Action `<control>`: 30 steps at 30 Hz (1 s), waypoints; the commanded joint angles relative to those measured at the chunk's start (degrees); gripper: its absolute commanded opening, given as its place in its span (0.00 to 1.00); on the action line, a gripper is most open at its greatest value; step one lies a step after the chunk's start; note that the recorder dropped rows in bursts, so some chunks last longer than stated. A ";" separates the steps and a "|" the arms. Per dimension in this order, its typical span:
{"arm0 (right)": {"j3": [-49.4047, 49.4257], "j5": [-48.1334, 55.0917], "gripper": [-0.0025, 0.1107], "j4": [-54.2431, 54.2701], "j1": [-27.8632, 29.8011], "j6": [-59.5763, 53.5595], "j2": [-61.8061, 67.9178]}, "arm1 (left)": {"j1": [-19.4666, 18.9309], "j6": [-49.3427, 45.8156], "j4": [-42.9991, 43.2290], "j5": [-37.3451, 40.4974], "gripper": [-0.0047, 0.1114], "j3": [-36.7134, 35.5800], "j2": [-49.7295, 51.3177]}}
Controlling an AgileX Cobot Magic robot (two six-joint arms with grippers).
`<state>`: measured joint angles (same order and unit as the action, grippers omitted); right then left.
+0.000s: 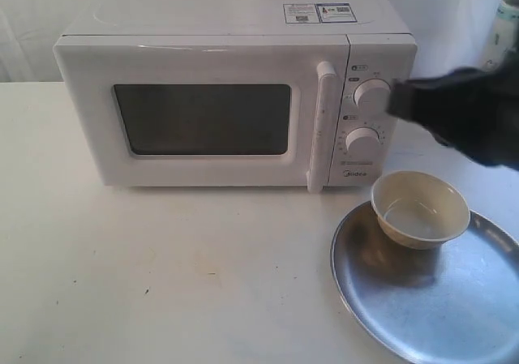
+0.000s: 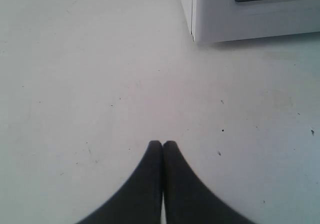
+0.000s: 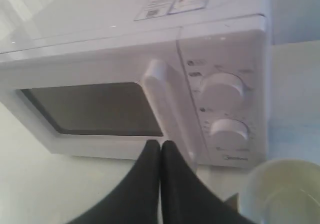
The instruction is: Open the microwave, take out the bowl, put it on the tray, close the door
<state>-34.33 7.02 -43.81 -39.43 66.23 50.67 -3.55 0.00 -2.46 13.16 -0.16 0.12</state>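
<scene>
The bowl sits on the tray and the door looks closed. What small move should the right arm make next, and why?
Probably pull the right end effector back, away from the microwave. The bowl already rests on the tray, the door looks flush with the front, and the end effector is shut and empty, so nothing seems left to grasp.
</scene>
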 commanded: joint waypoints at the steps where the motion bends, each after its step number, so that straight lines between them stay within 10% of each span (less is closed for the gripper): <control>1: 12.78 -7.02 0.02 -1.23 10.59 0.41 -12.67 | 0.27 0.00 -0.56 0.17 0.04 0.16 -0.12; 11: 27.83 -3.53 0.02 -0.98 22.79 -5.78 -41.58 | 0.27 0.00 -0.56 0.17 0.04 0.16 -0.12; 30: 34.33 15.12 0.02 19.92 24.03 37.91 -50.67 | 0.27 0.00 -0.57 0.17 0.04 0.16 -0.12</control>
<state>-0.41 19.26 -23.83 -15.32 102.43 0.32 -3.55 0.00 -2.46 13.16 -0.16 0.12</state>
